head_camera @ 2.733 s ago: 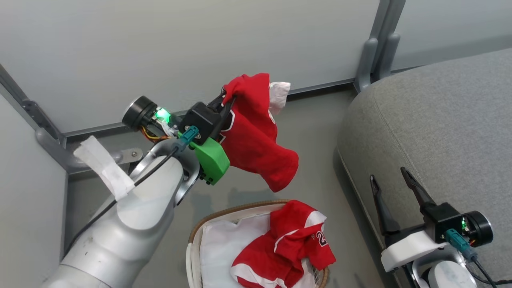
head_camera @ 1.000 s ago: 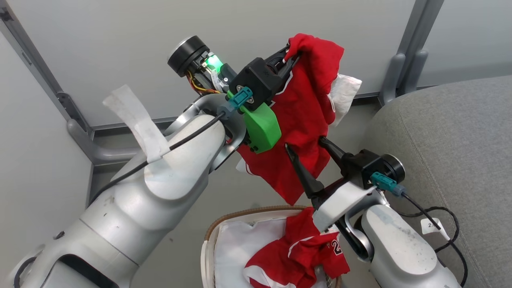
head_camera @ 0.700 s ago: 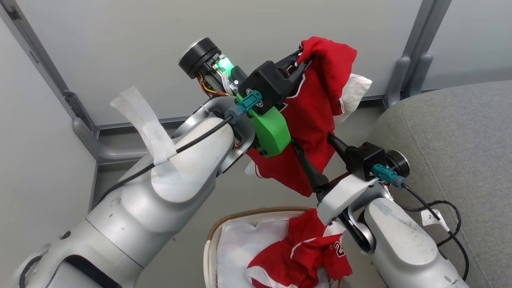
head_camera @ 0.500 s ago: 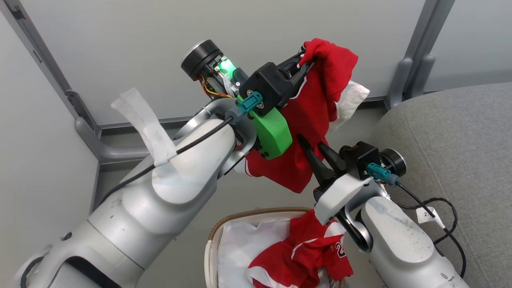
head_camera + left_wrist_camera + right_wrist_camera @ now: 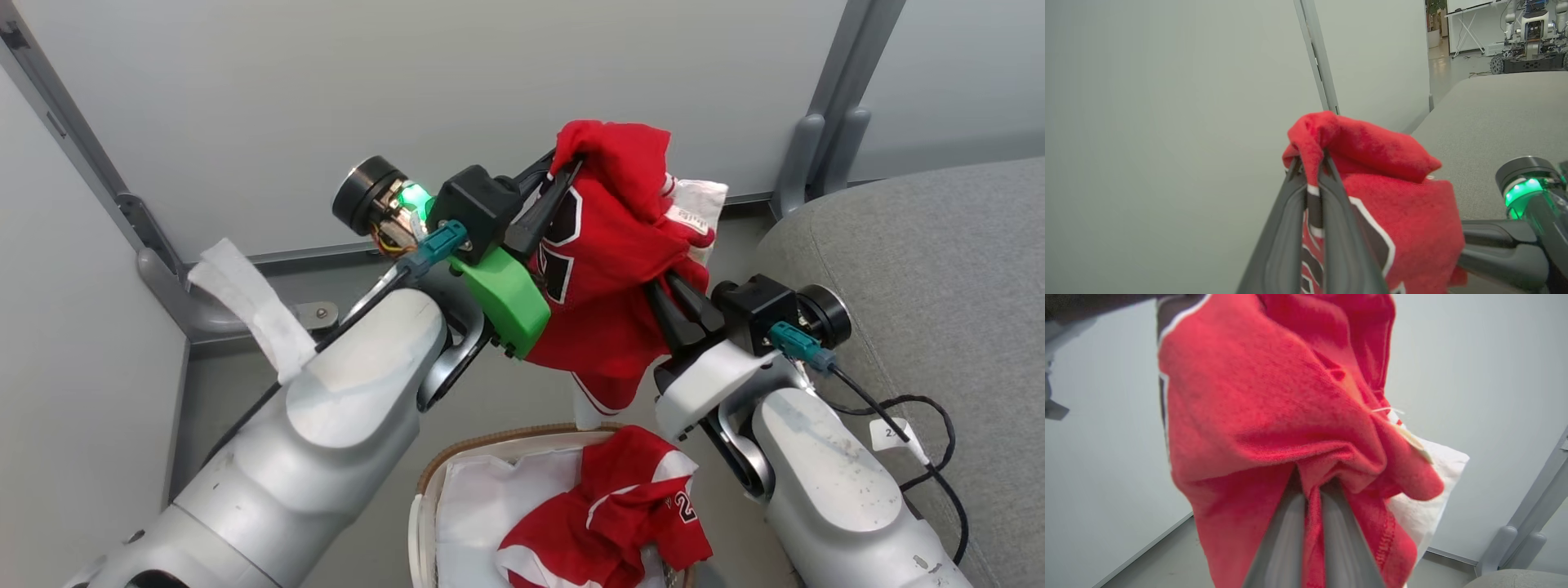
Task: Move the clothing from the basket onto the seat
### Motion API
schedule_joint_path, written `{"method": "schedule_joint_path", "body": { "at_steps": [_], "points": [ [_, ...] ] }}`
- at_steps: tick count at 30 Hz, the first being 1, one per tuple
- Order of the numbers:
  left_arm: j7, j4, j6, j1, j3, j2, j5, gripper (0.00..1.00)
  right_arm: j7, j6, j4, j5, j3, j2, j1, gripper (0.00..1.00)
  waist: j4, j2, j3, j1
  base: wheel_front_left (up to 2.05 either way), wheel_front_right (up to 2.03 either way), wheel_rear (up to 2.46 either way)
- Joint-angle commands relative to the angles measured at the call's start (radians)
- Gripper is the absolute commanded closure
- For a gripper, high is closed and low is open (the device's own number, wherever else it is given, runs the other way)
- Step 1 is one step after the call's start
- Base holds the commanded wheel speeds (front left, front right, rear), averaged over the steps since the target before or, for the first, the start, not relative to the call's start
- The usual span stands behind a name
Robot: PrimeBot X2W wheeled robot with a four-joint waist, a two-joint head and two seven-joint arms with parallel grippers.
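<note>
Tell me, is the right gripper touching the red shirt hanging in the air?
Touching. In the right wrist view, a fold of the lifted red jersey is pinched between the closed fingers of the right gripper.

You see a red jersey (image 5: 608, 269) with black numerals outlined in white, and white trim. A second red jersey (image 5: 620, 506), white-trimmed, sits in your white basket (image 5: 490, 438), which has a brown woven rim. The seat (image 5: 922, 269) is grey woven fabric.

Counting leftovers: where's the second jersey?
Head view, bottom centre: the second jersey lies at the right of the basket, on its white liner, below the lifted jersey.
</note>
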Motion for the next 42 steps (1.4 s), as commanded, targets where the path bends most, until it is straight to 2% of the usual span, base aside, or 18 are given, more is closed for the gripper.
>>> {"method": "schedule_joint_path", "body": {
  "at_steps": [1,2,3,4,9,11,19,31,35,42],
  "points": [
    [-0.015,0.007,0.011,0.032,0.01,0.001,-0.012,0.8,-0.002,-0.001,-0.016,-0.013,-0.013,-0.004,0.013,1.0,-0.005,0.0,0.002,0.0,0.0,0.0,0.0],
    [-0.022,0.01,0.014,0.046,0.016,-0.001,-0.021,0.61,-0.002,-0.001,-0.024,-0.016,-0.022,-0.004,0.016,1.0,-0.007,0.0,0.003,0.0,0.0,0.0,0.0],
    [-0.031,0.014,0.018,0.065,0.023,-0.003,-0.032,0.16,-0.002,-0.001,-0.033,-0.022,-0.033,-0.004,0.018,1.0,-0.009,0.0,0.004,0.0,0.0,0.0,0.0],
    [-0.039,0.018,0.02,0.079,0.027,-0.005,-0.038,0.0,-0.002,-0.001,-0.04,-0.025,-0.042,-0.004,0.02,1.0,-0.011,0.0,0.005,0.0,0.0,0.0,0.0],
    [-0.061,0.044,0.025,0.165,0.049,-0.019,-0.065,0.0,-0.002,-0.001,-0.079,-0.047,-0.089,-0.004,0.024,1.0,-0.018,0.0,0.01,0.0,0.0,0.0,0.0],
    [-0.068,0.051,0.007,0.218,0.066,-0.035,-0.101,0.0,-0.002,-0.001,-0.095,-0.063,-0.108,-0.004,0.027,1.0,-0.022,0.0,0.012,0.0,0.0,0.0,0.0],
    [-0.067,0.01,-0.004,0.342,0.107,-0.046,-0.047,0.0,-0.002,-0.001,-0.151,-0.084,-0.167,-0.004,0.081,1.0,-0.03,0.0,0.018,0.0,0.0,0.0,0.0],
    [-0.067,-0.05,-0.016,0.507,0.222,-0.068,0.041,0.0,-0.002,-0.001,-0.206,-0.099,-0.252,-0.004,0.142,1.0,-0.071,0.0,0.03,0.0,0.0,0.0,0.0],
    [-0.068,-0.063,-0.02,0.53,0.24,-0.072,0.067,0.0,-0.002,-0.001,-0.228,-0.121,-0.273,-0.004,0.135,1.0,-0.114,0.0,0.048,0.0,0.0,0.0,0.0],
    [-0.067,-0.084,-0.027,0.541,0.263,-0.077,0.109,0.0,-0.002,-0.001,-0.281,-0.146,-0.299,-0.004,0.118,1.0,-0.245,0.0,0.091,0.0,0.0,0.0,0.0]
  ]
}}
